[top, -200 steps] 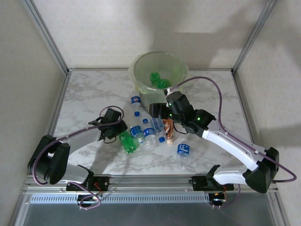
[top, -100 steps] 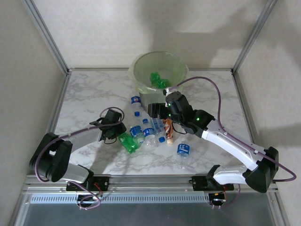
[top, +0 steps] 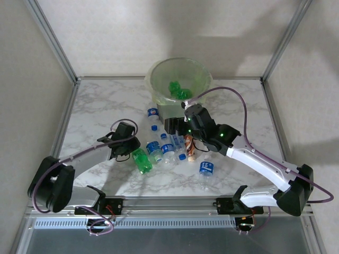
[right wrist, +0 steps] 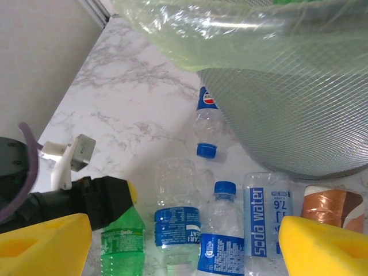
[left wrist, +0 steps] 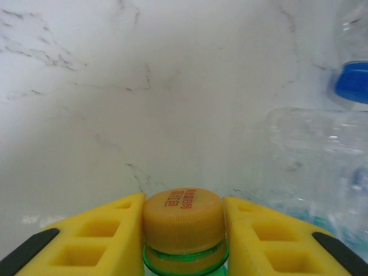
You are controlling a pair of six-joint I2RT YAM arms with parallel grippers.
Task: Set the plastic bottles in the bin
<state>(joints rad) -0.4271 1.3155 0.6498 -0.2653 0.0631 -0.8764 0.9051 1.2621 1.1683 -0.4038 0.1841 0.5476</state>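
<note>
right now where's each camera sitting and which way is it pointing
Top external: above and behind, looking down on table, bin, bottles; left arm, right arm show.
Left wrist: looks along its yellow fingers, closed on a green bottle at its cap.
Right wrist: looks down past its open fingers at bottles and the bin.
Shared: top and right wrist both show the left hand on that bottle.

Soft, even overhead light covers the white marble table (top: 100,106), casting broad faint shadows on the pale back wall (top: 175,37); the top view is sharp. In the left wrist view the yellow-capped green plastic bottle (left wrist: 184,221) is crisp, the clear plastic bottle (left wrist: 310,167) beside it blurred. Glare streaks the pale green plastic bag (right wrist: 230,26); the near yellow foam pads (right wrist: 43,238) look soft.
</note>
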